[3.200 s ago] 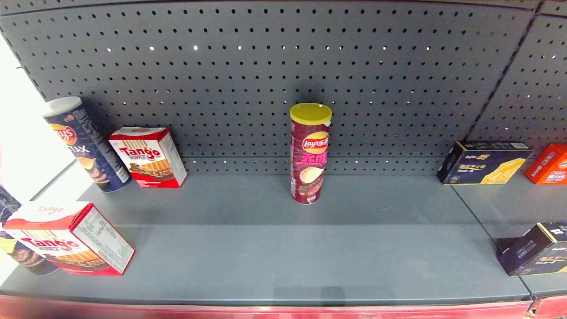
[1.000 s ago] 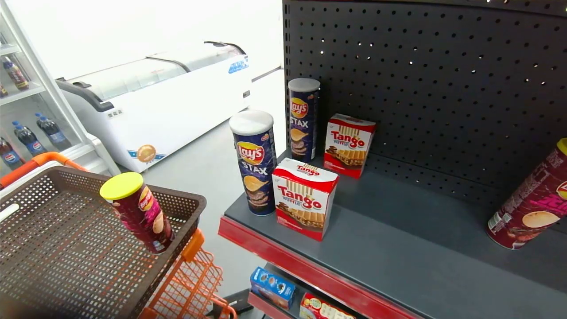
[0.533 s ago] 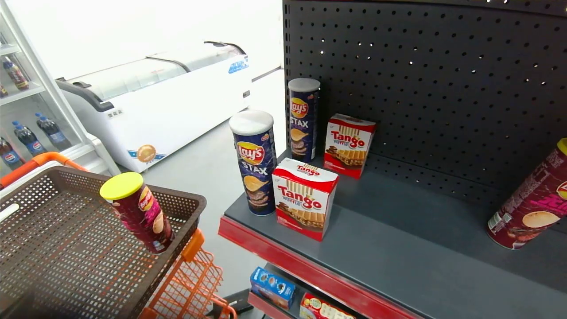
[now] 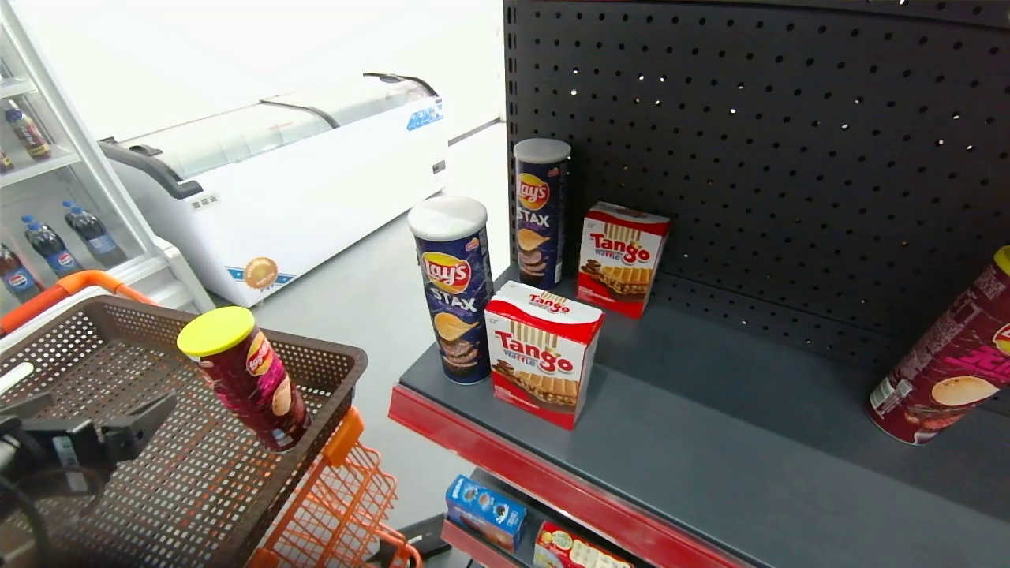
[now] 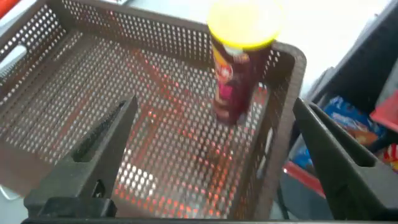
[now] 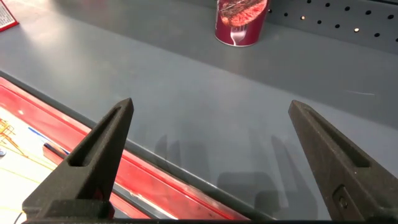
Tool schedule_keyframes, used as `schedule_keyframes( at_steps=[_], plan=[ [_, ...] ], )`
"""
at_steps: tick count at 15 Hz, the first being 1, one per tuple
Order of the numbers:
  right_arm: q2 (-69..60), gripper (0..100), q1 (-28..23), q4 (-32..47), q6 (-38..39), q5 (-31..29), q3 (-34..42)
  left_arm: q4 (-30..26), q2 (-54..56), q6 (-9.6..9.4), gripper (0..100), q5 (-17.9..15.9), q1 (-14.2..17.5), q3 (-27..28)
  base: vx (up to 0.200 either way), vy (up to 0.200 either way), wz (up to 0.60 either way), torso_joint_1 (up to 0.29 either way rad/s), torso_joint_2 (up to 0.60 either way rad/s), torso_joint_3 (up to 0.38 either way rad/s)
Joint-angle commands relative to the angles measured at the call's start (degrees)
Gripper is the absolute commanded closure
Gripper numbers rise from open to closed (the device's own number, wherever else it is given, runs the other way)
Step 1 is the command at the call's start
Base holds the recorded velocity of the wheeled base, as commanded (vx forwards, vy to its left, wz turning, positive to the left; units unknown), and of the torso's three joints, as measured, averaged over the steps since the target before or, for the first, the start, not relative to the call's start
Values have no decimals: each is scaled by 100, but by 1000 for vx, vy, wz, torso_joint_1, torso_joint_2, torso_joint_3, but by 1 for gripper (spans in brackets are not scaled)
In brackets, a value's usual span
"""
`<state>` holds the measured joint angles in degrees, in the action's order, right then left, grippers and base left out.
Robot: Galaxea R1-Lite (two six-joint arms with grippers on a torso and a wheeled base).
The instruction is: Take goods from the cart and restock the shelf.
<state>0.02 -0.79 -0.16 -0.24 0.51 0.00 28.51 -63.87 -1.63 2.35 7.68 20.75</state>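
Observation:
A maroon chip can (image 4: 246, 380) with a yellow lid stands upright in the far right corner of the cart's brown basket (image 4: 331, 359). My left gripper (image 4: 87, 412) hovers open over the basket, to the left of the can and apart from it. In the left wrist view the can (image 5: 239, 74) stands ahead of the open left gripper (image 5: 214, 106), with nothing between the fingers (image 5: 93, 158). A second maroon can (image 4: 947, 371) stands on the grey shelf (image 4: 710, 442). My right gripper (image 6: 210, 104) is open over the shelf's front, short of that can (image 6: 241, 22).
Two blue chip cans (image 4: 456, 288) and two red wafer boxes (image 4: 540, 363) stand at the shelf's left end. The shelf has a red front lip (image 4: 552, 481), with goods below it. A white chest freezer (image 4: 284, 181) and a drinks fridge (image 4: 39, 197) stand behind the orange cart.
The head camera turned from the shelf to the cart. Since half a second ago my left gripper has come up into the head view over the basket. The can has not moved.

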Motion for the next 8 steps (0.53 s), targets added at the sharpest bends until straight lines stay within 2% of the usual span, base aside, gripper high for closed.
schedule_keyframes(
  at_steps=[1, 2, 3, 5, 8],
  plan=[
    [-2, 0, 0, -2, -2, 2, 0, 1464, -1717, -48, 0, -130, 85, -168, 0, 0, 0, 0, 0, 0],
    [6, 0, 0, -2, -2, 2, 0, 1895, -2033, -56, 0, -262, -249, -168, 0, 0, 0, 0, 0, 0],
    [-2, 0, 0, -2, -2, 2, 0, 2290, -2315, -65, 0, -270, -355, -247, 0, 0, 0, 0, 0, 0],
    [-2, 0, 0, -2, -2, 2, 0, 2800, -2780, -39, 0, -262, -381, -335, 0, 0, 0, 0, 0, 0],
    [-2, 0, 0, -2, -2, 2, 0, 3248, -3281, -12, 0, -262, -346, -326, 0, 0, 0, 0, 0, 0]
  ],
)
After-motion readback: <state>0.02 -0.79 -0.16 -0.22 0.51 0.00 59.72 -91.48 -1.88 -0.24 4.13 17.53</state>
